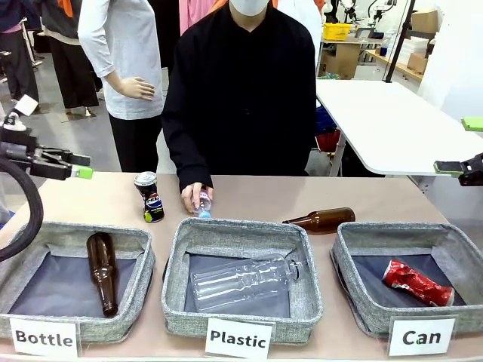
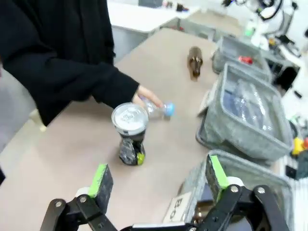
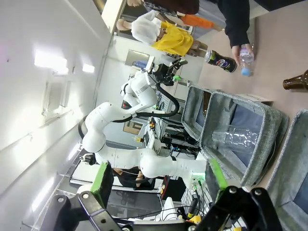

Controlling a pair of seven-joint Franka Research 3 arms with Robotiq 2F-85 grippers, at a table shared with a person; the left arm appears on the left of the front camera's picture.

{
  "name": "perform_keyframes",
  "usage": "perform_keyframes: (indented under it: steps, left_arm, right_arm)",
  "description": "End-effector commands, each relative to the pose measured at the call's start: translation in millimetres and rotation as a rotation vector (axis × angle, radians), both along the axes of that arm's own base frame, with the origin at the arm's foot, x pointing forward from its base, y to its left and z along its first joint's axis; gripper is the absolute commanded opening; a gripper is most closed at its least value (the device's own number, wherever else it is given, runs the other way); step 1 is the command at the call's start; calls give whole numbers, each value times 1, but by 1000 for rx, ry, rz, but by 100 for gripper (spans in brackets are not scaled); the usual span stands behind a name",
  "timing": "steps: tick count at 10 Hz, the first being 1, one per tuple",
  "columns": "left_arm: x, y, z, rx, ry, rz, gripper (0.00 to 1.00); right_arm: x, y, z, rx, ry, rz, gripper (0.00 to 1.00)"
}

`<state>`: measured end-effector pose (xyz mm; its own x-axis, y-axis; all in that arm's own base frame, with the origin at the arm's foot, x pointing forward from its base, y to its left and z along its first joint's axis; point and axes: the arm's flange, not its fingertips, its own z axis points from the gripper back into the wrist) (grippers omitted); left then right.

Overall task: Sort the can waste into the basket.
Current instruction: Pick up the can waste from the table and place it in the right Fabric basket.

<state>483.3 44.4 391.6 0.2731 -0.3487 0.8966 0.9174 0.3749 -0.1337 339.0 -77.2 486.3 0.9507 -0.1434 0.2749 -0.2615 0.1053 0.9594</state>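
Black can point(image 2: 130, 135) stands upright just ahead of the left hand point(image 2: 159, 177), which gapes wide and empty; red can point(image 1: 417, 282) lies in the basket point(image 1: 392, 231) nearer the right hand point(image 3: 159, 177), equally open and empty. Closing off-centre could topple the dented can against the clear bottle point(image 2: 159, 109) beside it.

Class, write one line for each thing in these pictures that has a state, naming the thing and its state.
Pepsi can: crushed, upright on table, outside baskets.
Red can: crushed, lying in Can basket.
Small plastic bottle: on table, under person's hand.
Brown bottle: lying on table.
Clear bottle: lying in Plastic basket.
Left end effector: open, holding nothing.
Right end effector: open, holding nothing.
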Motion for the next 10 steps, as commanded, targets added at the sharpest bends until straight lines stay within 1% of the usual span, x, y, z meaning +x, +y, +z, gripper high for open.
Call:
perform_keyframes:
  steps: [1, 2, 4, 5, 6, 7, 8, 9, 10]
  left_arm:
    - [14, 7, -4, 82, -11, -155, 100]
    - [18, -1, -14, 109, -12, -190, 100]
    - [34, -18, -29, 150, 23, -180, 100]
    - [45, -14, -21, 115, 17, -155, 100]
    - [52, 3, -12, 73, 19, -131, 100]
    - [49, 36, 5, 12, 29, -184, 100]
    - [33, 88, 26, -91, -10, -216, 100]
    - [11, 125, 33, -165, -56, -201, 100]
    - [-12, 148, 30, -213, -107, -154, 100]
  right_arm:
    - [1, -3, 2, -7, -17, 10, 100]
    - [1, -3, 2, -7, -17, 10, 100]
    - [1, -3, 2, -7, -17, 10, 100]
    - [1, -3, 2, -7, -17, 10, 100]
    - [1, -3, 2, -7, -17, 10, 100]
    - [1, -3, 2, -7, -17, 10, 100]
    - [1, -3, 2, -7, -17, 10, 100]
    - [1, -3, 2, -7, -17, 10, 100]
    - [1, -3, 2, -7, -17, 10, 100]
